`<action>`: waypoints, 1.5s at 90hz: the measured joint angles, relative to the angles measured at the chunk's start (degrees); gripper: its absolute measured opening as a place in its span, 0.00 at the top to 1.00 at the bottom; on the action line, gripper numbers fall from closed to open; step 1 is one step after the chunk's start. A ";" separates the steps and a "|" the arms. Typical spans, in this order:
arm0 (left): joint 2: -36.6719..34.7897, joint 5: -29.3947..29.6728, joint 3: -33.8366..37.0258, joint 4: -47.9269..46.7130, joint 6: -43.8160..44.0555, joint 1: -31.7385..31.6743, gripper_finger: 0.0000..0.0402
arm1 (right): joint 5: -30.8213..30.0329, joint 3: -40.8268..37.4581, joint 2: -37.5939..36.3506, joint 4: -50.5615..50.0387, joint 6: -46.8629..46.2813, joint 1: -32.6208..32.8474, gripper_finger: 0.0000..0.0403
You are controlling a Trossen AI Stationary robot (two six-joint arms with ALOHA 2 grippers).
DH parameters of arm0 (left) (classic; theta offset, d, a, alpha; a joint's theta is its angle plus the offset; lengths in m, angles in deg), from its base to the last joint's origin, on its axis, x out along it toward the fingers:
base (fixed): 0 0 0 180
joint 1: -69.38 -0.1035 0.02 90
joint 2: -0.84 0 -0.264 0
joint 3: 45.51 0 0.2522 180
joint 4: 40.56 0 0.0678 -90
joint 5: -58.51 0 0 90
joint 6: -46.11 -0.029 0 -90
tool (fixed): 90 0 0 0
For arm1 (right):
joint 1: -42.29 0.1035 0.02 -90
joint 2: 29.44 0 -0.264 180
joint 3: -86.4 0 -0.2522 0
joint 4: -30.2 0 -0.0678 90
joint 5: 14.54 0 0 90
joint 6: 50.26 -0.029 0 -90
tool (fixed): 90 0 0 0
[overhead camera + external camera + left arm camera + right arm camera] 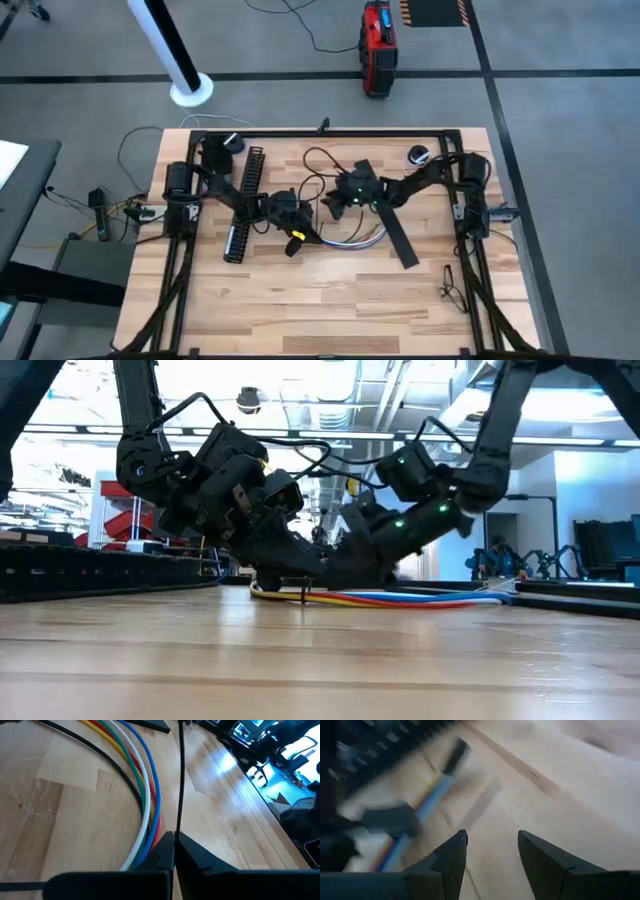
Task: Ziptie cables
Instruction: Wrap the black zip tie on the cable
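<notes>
Wooden planks form the table point(330, 290), with grey floor around it and a red case point(377, 47) beyond its far edge. Both arms meet near the middle. The left gripper point(297, 240) is low over the wood with its fingers point(165, 851) pressed together, pinching a thin black ziptie point(180, 780) that runs straight out from the tips. The cables point(145, 795) lie on the table just beside those tips, curving away in blue, white, red, green and yellow strands, with a black strand alongside them. The right gripper point(333, 207) sits just beyond the left one, its fingers point(452, 857) spread apart with bare wood between them. A comb-slotted channel point(243, 205) lies on the left gripper's outer side, and a flat black strip point(388, 215) lies across under the right arm.
</notes>
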State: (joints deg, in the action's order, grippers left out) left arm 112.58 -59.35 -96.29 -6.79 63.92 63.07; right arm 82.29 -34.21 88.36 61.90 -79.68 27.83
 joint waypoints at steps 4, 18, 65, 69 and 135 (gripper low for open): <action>0.00 0.00 0.00 -0.19 -0.01 0.00 1.00 | 0.78 0.26 0.46 1.51 -0.48 0.00 0.54; 0.00 -0.09 0.00 -0.29 -0.11 0.09 1.00 | 2.14 0.29 0.50 1.25 -2.35 -0.37 0.49; -0.04 -0.81 0.04 -0.17 -0.14 0.23 1.00 | 7.21 4.20 3.52 -2.09 -4.72 2.98 0.66; -0.04 -0.95 0.04 -0.22 -0.15 0.24 1.00 | 7.31 4.08 3.38 -2.41 -4.91 3.27 0.68; 0.00 -1.55 0.00 0.08 0.00 0.36 1.00 | 6.85 3.72 -1.62 -17.69 3.69 4.85 0.88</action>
State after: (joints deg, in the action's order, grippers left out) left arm 112.58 -60.90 -96.29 -6.72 63.92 63.43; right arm 89.14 -30.49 86.74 44.22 -76.00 32.68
